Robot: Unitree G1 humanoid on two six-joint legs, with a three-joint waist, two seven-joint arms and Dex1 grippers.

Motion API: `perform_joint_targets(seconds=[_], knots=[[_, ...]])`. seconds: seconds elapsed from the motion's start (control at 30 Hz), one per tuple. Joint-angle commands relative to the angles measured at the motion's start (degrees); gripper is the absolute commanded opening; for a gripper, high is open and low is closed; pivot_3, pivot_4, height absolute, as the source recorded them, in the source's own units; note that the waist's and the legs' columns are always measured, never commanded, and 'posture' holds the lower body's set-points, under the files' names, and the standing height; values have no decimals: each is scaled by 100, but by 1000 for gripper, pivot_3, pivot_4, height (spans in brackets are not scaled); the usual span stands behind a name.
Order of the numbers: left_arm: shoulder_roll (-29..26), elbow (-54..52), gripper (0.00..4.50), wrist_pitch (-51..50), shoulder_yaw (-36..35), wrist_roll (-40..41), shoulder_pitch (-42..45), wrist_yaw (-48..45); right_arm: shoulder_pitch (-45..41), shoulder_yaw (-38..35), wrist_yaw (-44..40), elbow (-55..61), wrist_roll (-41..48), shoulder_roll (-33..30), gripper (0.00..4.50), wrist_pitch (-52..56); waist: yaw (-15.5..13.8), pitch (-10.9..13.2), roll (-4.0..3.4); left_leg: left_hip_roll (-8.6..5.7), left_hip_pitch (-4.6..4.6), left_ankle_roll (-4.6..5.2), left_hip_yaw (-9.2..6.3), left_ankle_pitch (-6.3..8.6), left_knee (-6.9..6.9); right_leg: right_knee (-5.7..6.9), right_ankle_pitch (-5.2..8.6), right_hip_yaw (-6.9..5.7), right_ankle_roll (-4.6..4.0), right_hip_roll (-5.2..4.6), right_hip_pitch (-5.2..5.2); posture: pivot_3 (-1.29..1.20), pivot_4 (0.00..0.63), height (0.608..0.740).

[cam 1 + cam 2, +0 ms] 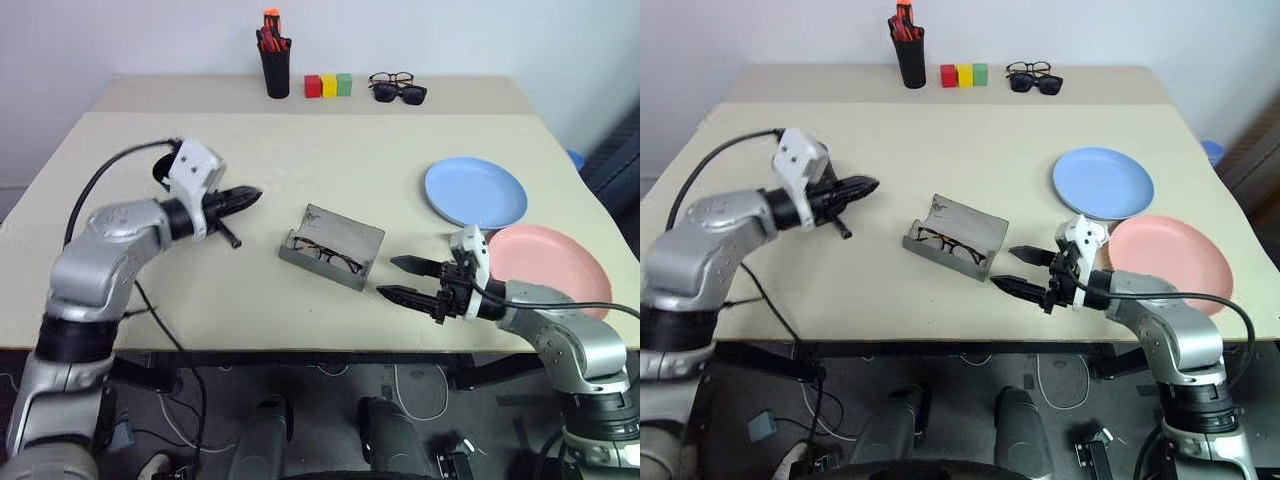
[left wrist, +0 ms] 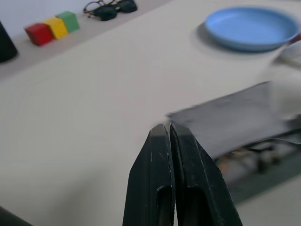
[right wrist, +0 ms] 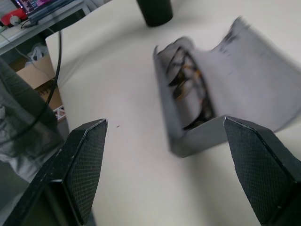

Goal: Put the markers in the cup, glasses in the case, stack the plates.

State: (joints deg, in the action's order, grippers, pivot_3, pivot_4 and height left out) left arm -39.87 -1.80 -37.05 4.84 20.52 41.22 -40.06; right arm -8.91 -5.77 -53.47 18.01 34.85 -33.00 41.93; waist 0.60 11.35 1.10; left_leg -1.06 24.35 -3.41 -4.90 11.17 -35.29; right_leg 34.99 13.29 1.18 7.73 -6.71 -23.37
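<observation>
Two plates sit at the right of the table (image 1: 330, 160): the light blue plate (image 1: 476, 192) farther back, the pink plate (image 1: 548, 265) nearer the front edge, their rims just beside each other and not stacked.

Centre of the frame: the grey case (image 1: 333, 245) lies open, lid tipped back, with the wire-framed glasses (image 1: 328, 255) lying inside its trough (right wrist view shows the frames tucked along the inner wall).

Left gripper (image 1: 250, 196), left of centre, is held above the tabletop and points toward the case; its fingers are pressed together with nothing between them, as the left wrist view makes plain. A slim black object (image 1: 229, 236) shows just below it against the table; what it is I cannot tell.

Right gripper (image 1: 400, 279), lower right of centre, hangs near the case's front right corner, apart from it. Its two black fingers stand spread wide and empty, tips aimed at the case.

Back strip of the table, upper middle of the frame: a straight black pen holder (image 1: 275, 72) stuffed with red and orange pens (image 1: 271, 30); beside it a row of three small blocks (image 1: 328, 85), red, yellow, green; then dark sunglasses (image 1: 401, 93) with a clear-lensed pair (image 1: 390, 78) touching them behind.

A black cable (image 1: 105, 180) arcs from the left wrist back down along that arm.
</observation>
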Motion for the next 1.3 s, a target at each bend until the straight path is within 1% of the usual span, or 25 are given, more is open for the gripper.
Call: perform_joint_targets(seconds=[0.03, 0.17, 0.23, 0.27, 0.4, 0.6, 0.7, 0.87, 0.93, 1.17, 1.23, 1.3], knots=[[255, 829, 56, 367, 657, -743, 852, -163, 16, -48, 259, 420, 255, 74, 4012, 117, 5, 0, 0, -1, 1, 0, 0, 0, -1, -3, -1, 0, -1, -1, 2, 0, 150, 740], [705, 1912, 56, 854, 1193, -1467, 1692, -212, 30, 23, 451, 585, 428, 130, 4012, 261, 9, 0, 0, -2, 6, 7, -1, -4, 7, -2, -6, 0, -7, -2, -6, 0, 150, 740], [1081, 2566, 56, 1163, 1458, -1785, 2134, -242, 2, 92, 534, 572, 448, 185, 4012, 259, 6, 1, 1, -2, 9, 8, -1, -4, 21, 3, 0, -1, 9, -2, -14, 0, 150, 740], [1282, 2936, 56, 1308, 1588, -1967, 2363, -216, -10, 123, 569, 566, 460, 219, 4012, 253, -1, 1, 1, -2, 11, 12, -2, -1, 21, 10, -3, -1, 35, -1, -15, 0, 150, 740], [1923, 4153, 56, 1960, 1896, -2494, 3080, -267, -57, 208, 667, 554, 509, 321, 4012, 236, -6, 2, 4, -8, 20, 21, -1, 4, 19, 7, 3, -2, 51, -3, -15, 0, 150, 740], [2484, 5626, 56, 2915, 2202, -3118, 3631, -613, -74, 201, 706, 470, 518, 314, 4012, 134, 17, 3, 4, -7, 16, 22, -1, 6, 15, 10, 6, -2, 55, -4, -15, 0, 150, 740], [2722, 6293, 56, 3235, 2293, -3328, 3834, -1022, -80, 78, 726, 416, 574, 313, 4012, 105, 7, 3, 5, -8, 18, 22, -1, 5, 10, 10, 8, -2, 58, -4, -14, 0, 150, 740], [2922, 7136, 56, 3751, 2298, -3660, 4024, -1068, 21, -1, 748, 396, 562, 266, 4012, 8, -2, 4, 6, -8, 20, 22, -1, 5, 8, 10, 5, -2, 56, -4, -14, 0, 150, 740], [2971, 7328, 56, 3772, 2256, -3726, 4070, -1160, 82, -54, 764, 416, 573, 246, 4012, -11, -3, 4, 7, -8, 21, 22, -1, 6, 8, 11, 4, -3, 56, -4, -14, 0, 150, 740], [2885, 7371, 56, 3596, 1908, -3537, 4217, -2668, 621, -586, 700, 450, 566, -75, 4012, -147, -3, 5, 7, -9, 23, 23, -1, 6, 7, 11, 3, -3, 54, -4, -13, 0, 150, 740], [2776, 7224, 56, 3479, 1802, -3426, 4223, -3344, 794, -741, 642, 325, 472, -193, 4012, -283, 8, 5, 7, -9, 20, 23, -1, 6, 7, 13, 4, -2, 54, -4, -12, 0, 150, 740], [2679, 7018, 56, 3409, 1717, -3364, 4199, -3719, 908, -889, 625, 180, 400, -275, 4012, -418, 10, 5, 7, -8, 19, 23, -1, 6, 7, 14, 4, -3, 54, -4, -12, 0, 150, 740]])
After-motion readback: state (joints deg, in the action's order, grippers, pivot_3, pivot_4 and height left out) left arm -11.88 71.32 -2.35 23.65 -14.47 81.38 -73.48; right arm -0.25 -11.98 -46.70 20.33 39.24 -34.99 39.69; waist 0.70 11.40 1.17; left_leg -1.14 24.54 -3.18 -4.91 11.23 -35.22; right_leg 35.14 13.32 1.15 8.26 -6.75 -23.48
